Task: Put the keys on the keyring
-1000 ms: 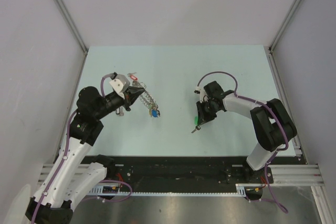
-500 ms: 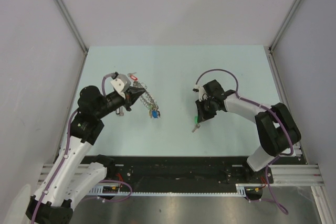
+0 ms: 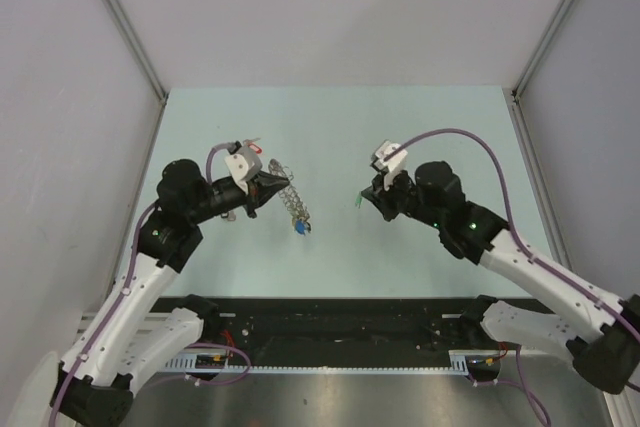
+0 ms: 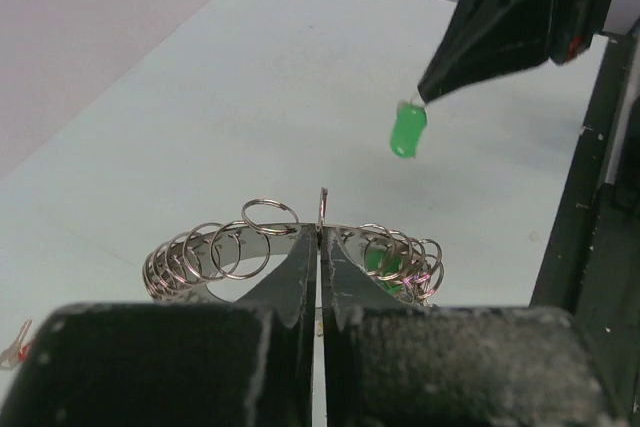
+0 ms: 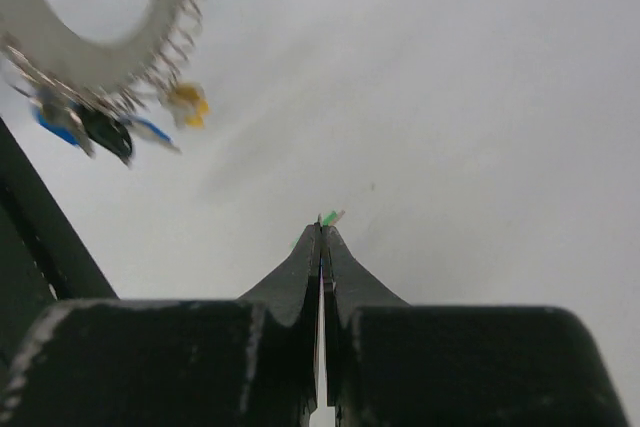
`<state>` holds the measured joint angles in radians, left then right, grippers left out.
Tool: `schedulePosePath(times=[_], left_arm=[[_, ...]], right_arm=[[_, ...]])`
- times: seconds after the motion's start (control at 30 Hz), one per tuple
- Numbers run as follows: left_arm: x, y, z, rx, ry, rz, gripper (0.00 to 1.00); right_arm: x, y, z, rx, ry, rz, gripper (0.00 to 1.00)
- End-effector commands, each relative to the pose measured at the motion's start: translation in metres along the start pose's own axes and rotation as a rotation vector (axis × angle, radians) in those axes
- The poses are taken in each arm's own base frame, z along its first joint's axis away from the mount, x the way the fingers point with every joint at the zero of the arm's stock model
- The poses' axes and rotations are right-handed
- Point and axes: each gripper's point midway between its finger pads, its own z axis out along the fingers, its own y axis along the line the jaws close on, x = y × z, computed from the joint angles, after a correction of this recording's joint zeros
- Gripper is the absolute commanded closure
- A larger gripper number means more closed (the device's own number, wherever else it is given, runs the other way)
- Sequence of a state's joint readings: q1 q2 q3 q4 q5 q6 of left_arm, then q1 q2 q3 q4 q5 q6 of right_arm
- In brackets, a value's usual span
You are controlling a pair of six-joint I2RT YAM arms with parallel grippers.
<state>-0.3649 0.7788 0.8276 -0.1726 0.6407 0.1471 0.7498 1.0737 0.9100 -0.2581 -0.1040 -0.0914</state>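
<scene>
Top view: left gripper (image 3: 278, 187) is clamped tight on the keyring (image 3: 291, 201), which trails off its tips toward the middle of the tabletop (image 3: 430, 127), with a blue tag (image 3: 301, 229) dangling at the low end. Right gripper (image 3: 366, 200) points back at it across a clear gap, pinched shut on the green-tagged key (image 3: 358, 203). A red-tagged key (image 3: 253, 148) lies on the tabletop just behind the left wrist.

Left wrist view: left gripper (image 4: 320, 237) has its fingers together on the rim of the keyring (image 4: 200, 265), the hoop running crosswise in front of them. Small wire rings (image 4: 262, 219) are threaded along it both sides of the grip. Beyond and higher, the right gripper (image 4: 428, 95) comes in from top right, and the green-tagged key (image 4: 407, 132) hangs from its tip, apart from the hoop. The red-tagged key (image 4: 14, 351) is at the lower left edge, on the tabletop.

Right wrist view: right gripper (image 5: 321, 232) is closed, no gap, with only a sliver of the green-tagged key (image 5: 331, 216) sticking out at the tip. The keyring (image 5: 110, 72) is top left, blurred, well apart from the tip. Blue (image 5: 55, 125), black (image 5: 105, 134) and yellow (image 5: 190, 102) tags hang under it.
</scene>
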Motion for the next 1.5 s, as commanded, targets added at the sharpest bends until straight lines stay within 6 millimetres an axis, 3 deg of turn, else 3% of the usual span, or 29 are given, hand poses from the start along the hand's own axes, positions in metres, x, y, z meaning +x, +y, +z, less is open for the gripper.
schedulePosePath(times=[0.0,0.17,0.23,0.5,0.73,0.83,1.23,1.47], left_arm=[[-0.037,-0.026,0.002,0.107,-0.061,0.13,1.0],[-0.039,-0.042,0.008,0.186,-0.046,0.171,1.0],[-0.042,-0.045,0.01,0.214,-0.041,0.194,0.99],[-0.019,-0.072,0.026,0.378,0.062,0.25,1.0],[-0.025,-0.079,0.039,0.424,0.079,0.278,1.0],[-0.018,-0.082,0.044,0.446,0.103,0.286,1.0],[0.0,-0.099,0.024,0.474,0.063,0.297,0.99],[0.008,-0.103,0.025,0.5,0.079,0.296,0.99]], right_arm=[[-0.063,0.005,-0.03,-0.002,-0.311,-0.106,1.0],[-0.086,0.04,-0.045,-0.169,-0.426,-0.236,1.0],[-0.087,0.047,-0.05,-0.207,-0.445,-0.284,1.0],[-0.087,0.077,-0.066,-0.376,-0.491,-0.405,1.0],[-0.085,0.08,-0.062,-0.398,-0.489,-0.42,1.0],[-0.085,0.084,-0.06,-0.419,-0.493,-0.423,1.0],[-0.08,0.089,-0.059,-0.425,-0.471,-0.428,1.0],[-0.075,0.097,-0.055,-0.446,-0.46,-0.442,1.0]])
